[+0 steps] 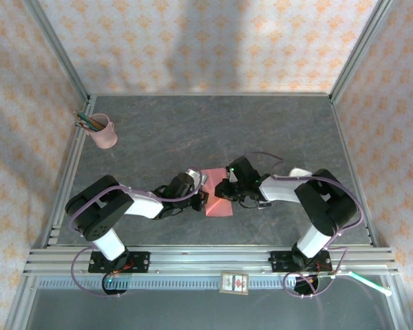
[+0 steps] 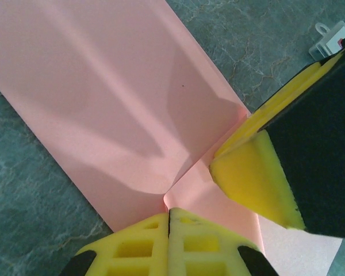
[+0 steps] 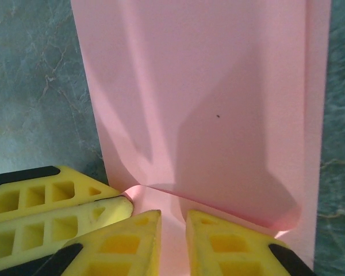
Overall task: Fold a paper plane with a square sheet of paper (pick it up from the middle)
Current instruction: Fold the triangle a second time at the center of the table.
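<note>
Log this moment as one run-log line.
square sheet of paper: creased, on table | left gripper: jaws shut, pinching a fold | right gripper: jaws slightly open over sheet

Top view high behind, looking down, both wrist views close over the same pink paper (image 2: pixel 103 103)

Left arm (image 1: pixel 134 203) and right arm (image 1: pixel 289 187) meet over the pink sheet of paper (image 1: pixel 219 207) on the grey surface (image 1: pixel 275 130); a pencil cup (image 1: pixel 103 132) stands back left.
</note>
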Tool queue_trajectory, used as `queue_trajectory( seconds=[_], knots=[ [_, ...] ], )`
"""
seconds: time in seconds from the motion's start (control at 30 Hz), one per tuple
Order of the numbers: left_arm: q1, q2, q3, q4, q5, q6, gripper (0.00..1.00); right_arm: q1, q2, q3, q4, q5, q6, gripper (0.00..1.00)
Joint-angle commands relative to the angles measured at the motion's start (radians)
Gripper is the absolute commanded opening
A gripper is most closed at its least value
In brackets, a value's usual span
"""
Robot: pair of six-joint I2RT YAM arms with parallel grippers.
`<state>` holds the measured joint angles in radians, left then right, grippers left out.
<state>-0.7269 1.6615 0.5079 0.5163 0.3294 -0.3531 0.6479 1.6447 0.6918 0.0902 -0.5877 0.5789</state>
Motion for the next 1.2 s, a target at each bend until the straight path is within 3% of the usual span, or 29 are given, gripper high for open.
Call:
queue_trajectory(
  seconds=[0.0, 0.23, 0.43, 0.7, 1.17],
  knots=[
    [0.011, 0.066, -0.022, -0.184, -0.129, 0.041, 0.0, -0.035, -0.025, -0.021, -0.068, 0.079, -0.029, 0.19],
    [0.011, 0.07, -0.017, -0.186, -0.128, 0.046, 0.0, -0.067, -0.061, 0.0, -0.102, 0.1, -0.043, 0.19],
    [0.009, 0.072, -0.019, -0.185, -0.128, 0.045, 0.0, -0.045, -0.123, 0.0, -0.045, 0.029, -0.027, 0.21],
    [0.006, 0.072, -0.015, -0.19, -0.125, 0.044, 0.0, -0.001, -0.039, 0.062, -0.02, 0.009, -0.026, 0.21],
    [0.005, 0.073, -0.01, -0.203, -0.141, 0.048, 0.0, -0.047, 0.045, 0.046, -0.068, 0.059, -0.104, 0.19]
  ],
)
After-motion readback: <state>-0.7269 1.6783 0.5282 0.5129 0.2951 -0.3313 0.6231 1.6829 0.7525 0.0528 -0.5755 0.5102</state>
